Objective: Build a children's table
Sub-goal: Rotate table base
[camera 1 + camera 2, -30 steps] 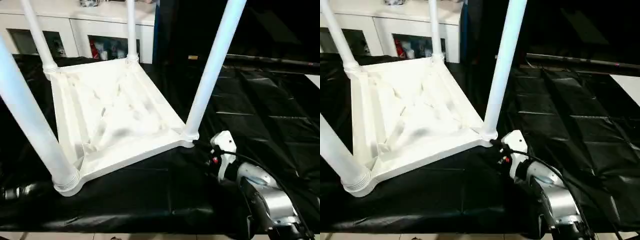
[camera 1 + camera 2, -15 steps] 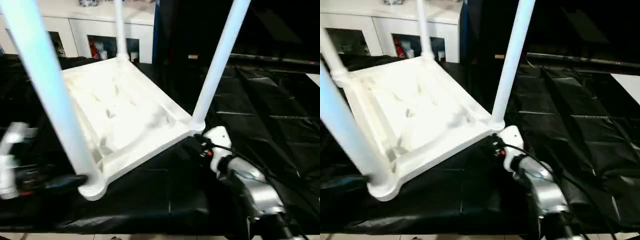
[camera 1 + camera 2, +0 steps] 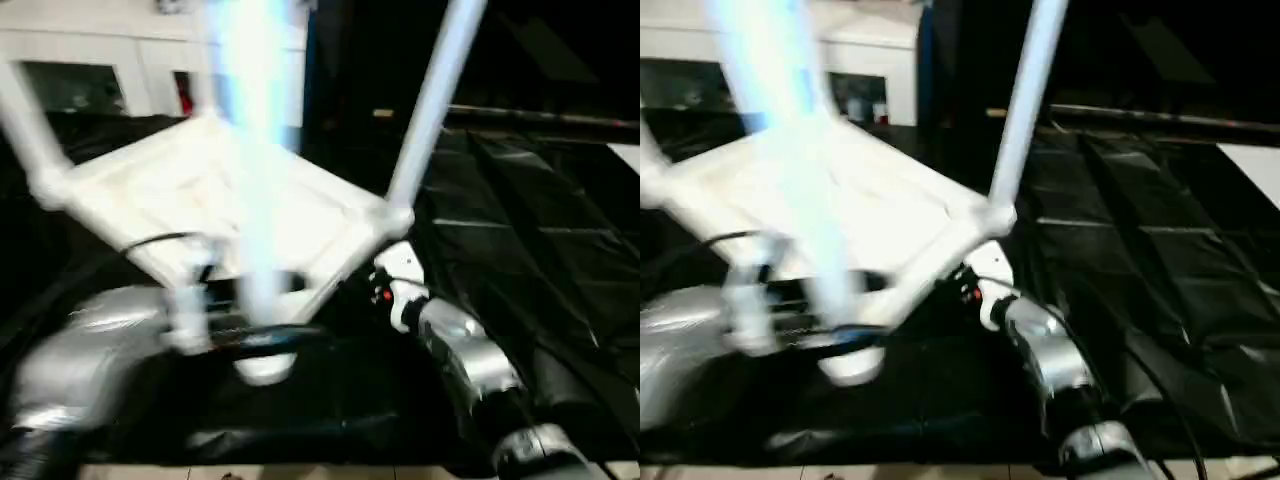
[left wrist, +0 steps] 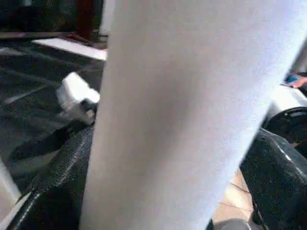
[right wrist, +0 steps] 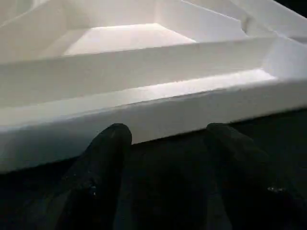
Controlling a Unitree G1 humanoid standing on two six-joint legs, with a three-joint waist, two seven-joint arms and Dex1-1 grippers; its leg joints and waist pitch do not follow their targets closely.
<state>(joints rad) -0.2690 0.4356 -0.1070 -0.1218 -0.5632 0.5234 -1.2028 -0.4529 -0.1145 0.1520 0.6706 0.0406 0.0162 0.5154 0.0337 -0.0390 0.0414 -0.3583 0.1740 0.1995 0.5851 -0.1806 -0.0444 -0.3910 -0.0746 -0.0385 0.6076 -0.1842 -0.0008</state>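
Four legs stand up from the children's table [image 3: 300,215], which lies upside down on the black surface [image 3: 520,220], its rimmed underside facing up. In the last second the whole table has turned on the surface: the corner with the near leg [image 3: 255,150] has swung from the left toward the middle, and the right corner leg [image 3: 430,100] now stands further back. In the same time the left arm has come in from the left, and the left tool [image 3: 262,338] is now low at the near leg, beside its socket. In the left wrist view the leg passes very close in front of the camera. Whether this tool is clamped on the leg or only around it, I cannot tell.

The right tool [image 5: 168,136] is wide open and holds nothing. Its two black fingers [image 5: 105,158] lie on the surface with their tips against the outer wall of the table's rim.

I judge the assembly itself finished, since every socket carries a leg. What remains is probably to turn the table onto its feet.
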